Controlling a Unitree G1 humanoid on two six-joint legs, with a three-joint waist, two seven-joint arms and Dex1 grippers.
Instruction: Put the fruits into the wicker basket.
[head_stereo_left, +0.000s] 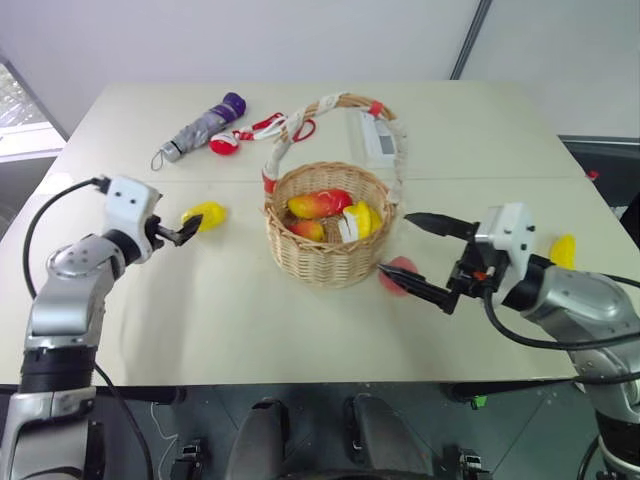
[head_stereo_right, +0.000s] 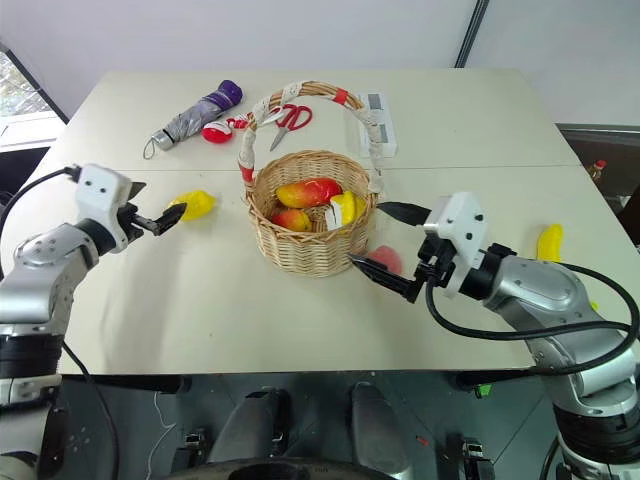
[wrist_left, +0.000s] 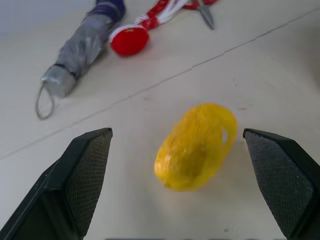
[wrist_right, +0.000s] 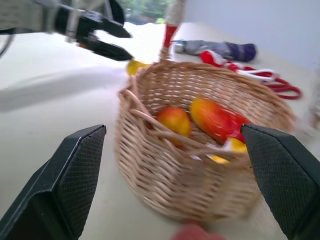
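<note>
Three fruits sit in the wicker basket (head_stereo_left: 330, 262): two mangoes (head_stereo_left: 318, 205), one yellow piece. Left outside: lemon (wrist_left: 196, 146) ahead of the wide-open, empty left gripper (wrist_left: 185, 185) jaws; peach (head_stereo_left: 402, 275) by the open, empty right gripper (head_stereo_left: 420, 258); banana (head_stereo_right: 548, 242) beyond its arm.

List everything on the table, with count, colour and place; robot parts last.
wicker basket: one, tan, white-and-red handle, table centre.
mangoes: two, red-and-yellow, inside the basket.
yellow fruit: one, inside the basket beside the mangoes.
lemon: one, yellow, on the table left of the basket.
peach: one, pink, right of the basket's base.
banana: one, yellow, far right.
umbrella: one, grey-purple, far left.
scissors: one, red-handled, behind the basket.
white box: one, behind the basket.
left gripper: open, facing the lemon.
right gripper: open, by the peach.
</note>
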